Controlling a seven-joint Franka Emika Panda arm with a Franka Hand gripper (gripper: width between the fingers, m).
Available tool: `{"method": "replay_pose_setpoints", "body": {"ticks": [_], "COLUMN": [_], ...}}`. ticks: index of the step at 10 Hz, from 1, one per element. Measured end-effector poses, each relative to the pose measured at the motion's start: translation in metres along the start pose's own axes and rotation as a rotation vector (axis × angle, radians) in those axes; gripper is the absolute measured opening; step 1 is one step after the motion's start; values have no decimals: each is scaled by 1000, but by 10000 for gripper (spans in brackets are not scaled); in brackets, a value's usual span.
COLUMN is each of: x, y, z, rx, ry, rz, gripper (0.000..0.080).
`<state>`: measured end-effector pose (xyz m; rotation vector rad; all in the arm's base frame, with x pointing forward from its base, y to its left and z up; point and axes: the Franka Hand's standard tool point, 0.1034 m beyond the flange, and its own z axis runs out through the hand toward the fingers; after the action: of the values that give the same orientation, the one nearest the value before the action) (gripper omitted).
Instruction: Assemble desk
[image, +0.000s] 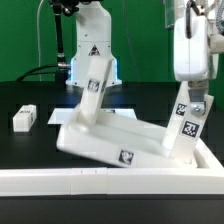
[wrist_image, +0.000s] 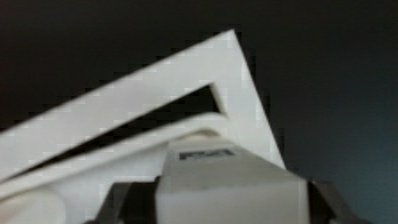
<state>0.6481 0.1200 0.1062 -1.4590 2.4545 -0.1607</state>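
The desk top (image: 100, 140) was tipped up, its left end raised, over the middle of the dark worktop (image: 20, 150), close to the long white rail (image: 60, 180) along the bottom of the frame. At the right, the gripper (image: 196, 104) looked clamped on an upright leg (image: 189, 128) at the top's corner. Another leg (image: 94, 88) stood near centre, and a third (image: 25, 117) lay loose at left. My worry was the held leg seating crooked: the white frame's corner braced the top only at the right, so a push or twist could swing its left end sideways.
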Motion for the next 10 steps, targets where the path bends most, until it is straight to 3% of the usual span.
{"method": "replay_pose_setpoints", "body": {"ticks": [3, 4, 5, 6, 7, 8, 9, 10], "x": [-1, -1, -1, -1, -2, -15, -30, -34], "y": [0, 1, 1, 1, 2, 12, 9, 2], "z": [0, 0, 1, 1, 0, -8, -34, -56], "rx": [11, 11, 11, 10, 10, -38, -26, -10], "ry": [-25, -25, -25, -24, -25, -29, -73, -105], "rz": [36, 21, 15, 14, 11, -51, -123, -135], "gripper": [298, 346, 537, 614, 614, 643, 648, 648]}}
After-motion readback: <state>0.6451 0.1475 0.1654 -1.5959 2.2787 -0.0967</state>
